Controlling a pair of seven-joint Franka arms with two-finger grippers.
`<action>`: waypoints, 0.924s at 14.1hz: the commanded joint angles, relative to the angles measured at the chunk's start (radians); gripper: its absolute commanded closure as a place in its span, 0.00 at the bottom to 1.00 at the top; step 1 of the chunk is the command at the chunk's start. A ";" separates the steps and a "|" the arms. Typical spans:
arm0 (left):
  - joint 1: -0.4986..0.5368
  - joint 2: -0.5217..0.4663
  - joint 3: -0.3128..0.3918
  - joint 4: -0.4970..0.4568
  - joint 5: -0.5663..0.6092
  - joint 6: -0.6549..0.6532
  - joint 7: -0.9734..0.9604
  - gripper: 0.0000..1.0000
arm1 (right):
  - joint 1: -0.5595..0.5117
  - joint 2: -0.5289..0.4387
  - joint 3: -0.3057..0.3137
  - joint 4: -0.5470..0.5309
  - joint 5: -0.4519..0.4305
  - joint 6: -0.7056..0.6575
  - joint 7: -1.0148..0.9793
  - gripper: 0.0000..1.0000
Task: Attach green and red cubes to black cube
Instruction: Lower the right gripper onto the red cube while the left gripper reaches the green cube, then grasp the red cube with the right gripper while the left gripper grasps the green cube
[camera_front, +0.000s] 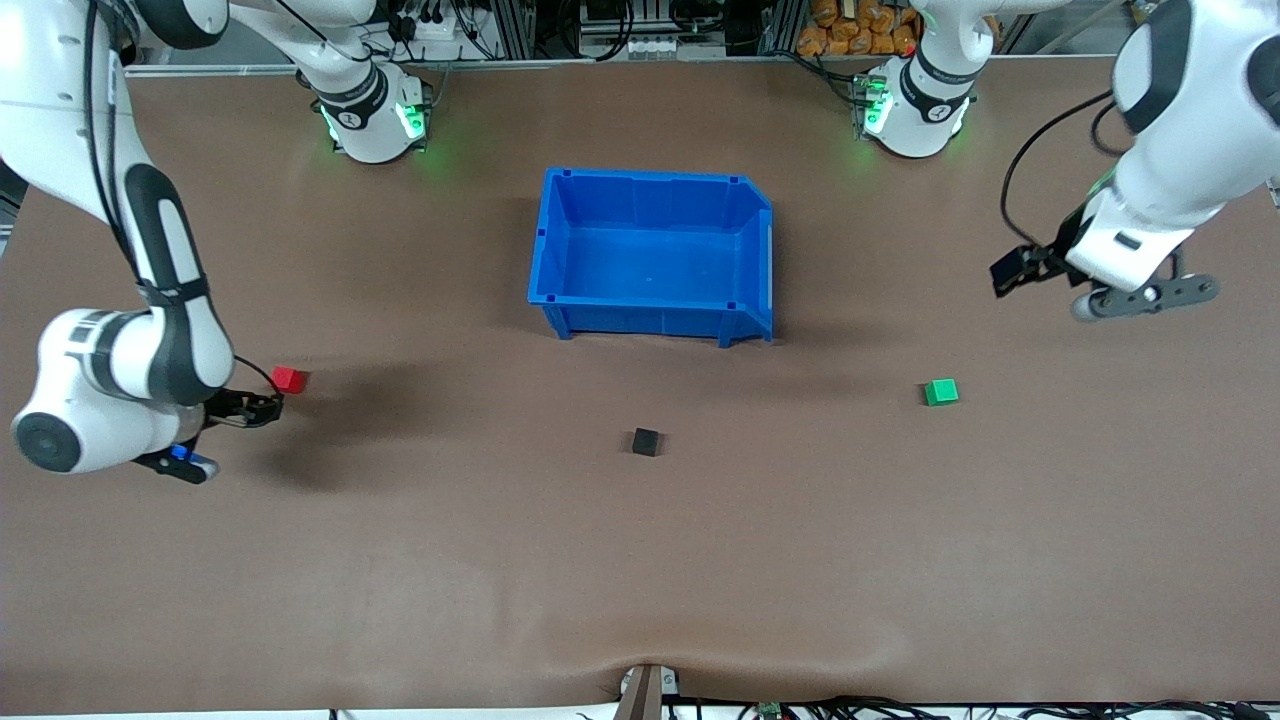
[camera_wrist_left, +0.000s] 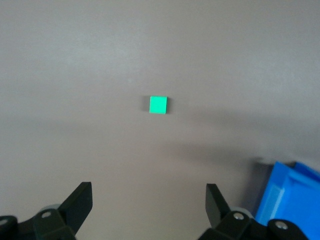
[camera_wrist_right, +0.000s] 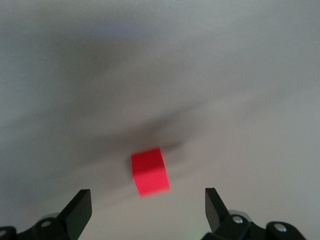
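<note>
Both our jaws stand apart, empty: right gripper (camera_wrist_right: 145, 210) near the red cube (camera_wrist_right: 148, 171), left gripper (camera_wrist_left: 149, 205) over the green cube (camera_wrist_left: 158, 104); an off-centre descent could knock either aside.

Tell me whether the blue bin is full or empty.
Empty: the blue bin shows only its bare blue floor, and the three cubes all sit outside it on the table.

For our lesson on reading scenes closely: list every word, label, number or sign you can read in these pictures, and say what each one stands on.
No readable text anywhere.
The red cube, green cube, black cube and blue bin carry no markings.
Small dark marks on the arm bases are too small to read.
The packets above the table edge show no legible print.
</note>
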 joint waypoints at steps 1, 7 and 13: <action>0.003 0.034 -0.006 -0.093 0.002 0.147 -0.050 0.00 | -0.021 0.016 0.016 -0.036 0.015 0.043 -0.015 0.02; 0.004 0.162 -0.009 -0.216 0.003 0.461 -0.059 0.00 | -0.024 0.016 0.016 -0.063 0.016 0.013 -0.013 1.00; 0.030 0.369 0.000 -0.161 0.053 0.592 -0.059 0.00 | 0.002 0.009 0.022 0.100 0.227 -0.191 0.187 1.00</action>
